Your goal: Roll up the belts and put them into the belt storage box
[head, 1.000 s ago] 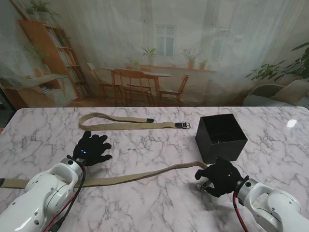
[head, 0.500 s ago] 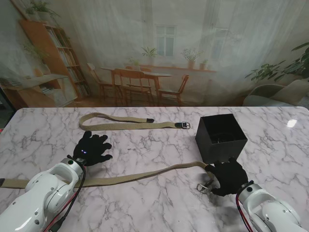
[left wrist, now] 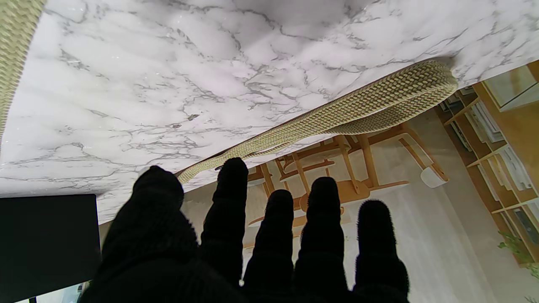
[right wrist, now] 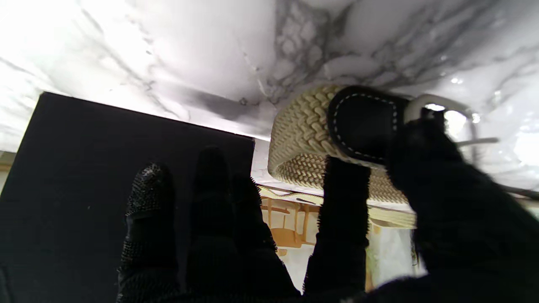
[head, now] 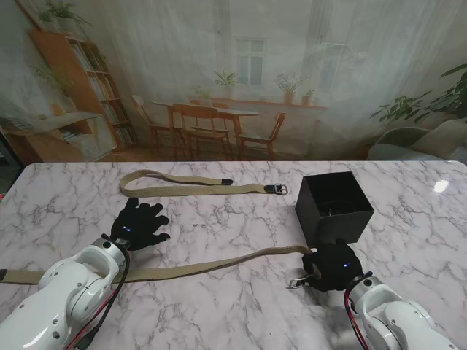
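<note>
Two tan woven belts lie on the marble table. The near belt (head: 182,269) runs from the left edge across to my right hand (head: 332,265). That hand is shut on the belt's buckle end, with the metal buckle (head: 296,283) sticking out at its left side. In the right wrist view, thumb and forefinger pinch the curled belt end (right wrist: 303,126) at its black leather tab (right wrist: 362,122). The far belt (head: 191,183) lies folded double farther from me. My left hand (head: 139,224) rests open between the two belts. The black storage box (head: 334,208) stands just beyond my right hand.
The far belt's buckle (head: 277,189) lies left of the box. The left wrist view shows the far belt's folded loop (left wrist: 379,101) ahead of the spread fingers (left wrist: 320,219). The table's far edge lies just beyond the far belt.
My right hand shifted slightly right, then back left, carrying the buckle end, which now curls over. The left hand and the far belt have not moved.
</note>
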Motion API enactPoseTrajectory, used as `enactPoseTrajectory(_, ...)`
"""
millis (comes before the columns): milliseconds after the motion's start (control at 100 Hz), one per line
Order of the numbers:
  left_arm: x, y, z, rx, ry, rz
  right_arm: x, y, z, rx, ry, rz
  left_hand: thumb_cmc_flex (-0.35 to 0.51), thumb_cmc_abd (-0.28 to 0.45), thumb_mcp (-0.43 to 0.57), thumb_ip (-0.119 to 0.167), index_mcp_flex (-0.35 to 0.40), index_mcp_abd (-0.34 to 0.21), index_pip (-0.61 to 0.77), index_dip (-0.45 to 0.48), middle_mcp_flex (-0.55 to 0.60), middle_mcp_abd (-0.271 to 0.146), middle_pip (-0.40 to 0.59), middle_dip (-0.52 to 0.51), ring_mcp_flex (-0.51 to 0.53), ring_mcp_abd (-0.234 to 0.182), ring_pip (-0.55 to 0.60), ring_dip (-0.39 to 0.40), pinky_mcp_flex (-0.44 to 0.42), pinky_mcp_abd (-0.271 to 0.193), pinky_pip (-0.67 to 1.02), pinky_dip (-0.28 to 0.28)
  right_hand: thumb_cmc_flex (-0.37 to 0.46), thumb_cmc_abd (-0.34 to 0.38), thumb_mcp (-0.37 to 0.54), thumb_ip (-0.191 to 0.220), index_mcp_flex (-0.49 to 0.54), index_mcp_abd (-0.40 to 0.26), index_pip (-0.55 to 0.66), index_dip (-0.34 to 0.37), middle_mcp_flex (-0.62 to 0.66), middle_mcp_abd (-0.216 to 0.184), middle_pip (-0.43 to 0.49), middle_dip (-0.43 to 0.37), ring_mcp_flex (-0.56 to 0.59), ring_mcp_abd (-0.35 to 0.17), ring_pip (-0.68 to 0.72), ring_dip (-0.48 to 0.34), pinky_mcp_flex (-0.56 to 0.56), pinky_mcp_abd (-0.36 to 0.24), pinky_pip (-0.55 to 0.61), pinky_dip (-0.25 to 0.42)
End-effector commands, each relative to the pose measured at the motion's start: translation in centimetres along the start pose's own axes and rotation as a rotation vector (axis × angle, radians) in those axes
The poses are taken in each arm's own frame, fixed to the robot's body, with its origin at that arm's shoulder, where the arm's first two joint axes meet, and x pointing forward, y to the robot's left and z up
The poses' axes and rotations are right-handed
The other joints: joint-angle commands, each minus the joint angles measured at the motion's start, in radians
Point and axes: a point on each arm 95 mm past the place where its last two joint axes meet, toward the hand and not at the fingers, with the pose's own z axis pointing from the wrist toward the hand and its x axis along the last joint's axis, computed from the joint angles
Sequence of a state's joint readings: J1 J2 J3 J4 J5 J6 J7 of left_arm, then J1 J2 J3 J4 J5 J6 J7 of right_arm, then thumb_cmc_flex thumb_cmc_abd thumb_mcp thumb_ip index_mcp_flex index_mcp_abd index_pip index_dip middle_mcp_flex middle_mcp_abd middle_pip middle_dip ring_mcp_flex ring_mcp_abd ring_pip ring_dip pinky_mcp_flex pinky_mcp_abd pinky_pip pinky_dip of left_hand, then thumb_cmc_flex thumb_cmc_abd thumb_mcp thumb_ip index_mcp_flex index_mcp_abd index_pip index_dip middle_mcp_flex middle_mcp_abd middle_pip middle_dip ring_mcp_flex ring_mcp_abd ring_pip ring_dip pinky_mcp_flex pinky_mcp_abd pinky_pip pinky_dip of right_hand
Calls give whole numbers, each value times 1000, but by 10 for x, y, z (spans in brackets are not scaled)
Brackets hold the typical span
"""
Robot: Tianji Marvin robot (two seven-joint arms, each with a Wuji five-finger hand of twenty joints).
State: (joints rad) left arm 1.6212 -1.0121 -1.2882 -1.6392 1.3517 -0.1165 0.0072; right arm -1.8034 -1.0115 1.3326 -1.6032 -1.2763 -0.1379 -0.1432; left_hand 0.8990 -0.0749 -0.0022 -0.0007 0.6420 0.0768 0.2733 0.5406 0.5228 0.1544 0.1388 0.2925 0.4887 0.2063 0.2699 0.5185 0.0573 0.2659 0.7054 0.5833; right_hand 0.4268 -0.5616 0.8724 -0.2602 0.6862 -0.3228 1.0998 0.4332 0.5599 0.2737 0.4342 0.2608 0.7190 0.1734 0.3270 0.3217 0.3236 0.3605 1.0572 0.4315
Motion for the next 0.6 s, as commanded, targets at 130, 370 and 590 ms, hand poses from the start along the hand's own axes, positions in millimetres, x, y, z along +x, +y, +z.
enactPoseTrajectory(130, 2, 2, 1, -12, 3, -4, 3, -6, 6, 12, -38, 77, -11, 38, -23, -15, 10, 19, 1, 8, -36, 22, -21, 9, -25, 17, -17, 8, -21, 47, -27, -9, 86, 20, 85, -14, 51, 192, 235, -110, 165, -6, -43, -24, 89, 35, -48, -42, 66, 39, 0, -66)
enactPoseTrajectory(370, 2, 2, 1, -12, 3, -5, 6, -8, 9, -11, -13, 114, -11, 38, -22, -15, 11, 19, 2, 9, -38, 21, -21, 9, -25, 16, -16, 8, -21, 47, -27, -9, 127, -45, 109, -14, -60, 222, 355, -80, 519, -193, 236, 160, 301, -75, 67, 62, 202, -49, 112, -44)
enactPoseTrajectory(590, 3, 2, 2, -12, 6, -6, 9, -9, 8, -49, 14, 119, -10, 37, -22, -15, 10, 21, 2, 9, -36, 21, -20, 10, -25, 16, -16, 9, -22, 48, -27, -9, 160, -42, 162, 5, -208, 187, 0, -37, 742, -308, 484, 261, 475, -155, 236, 188, 314, -105, 217, 16)
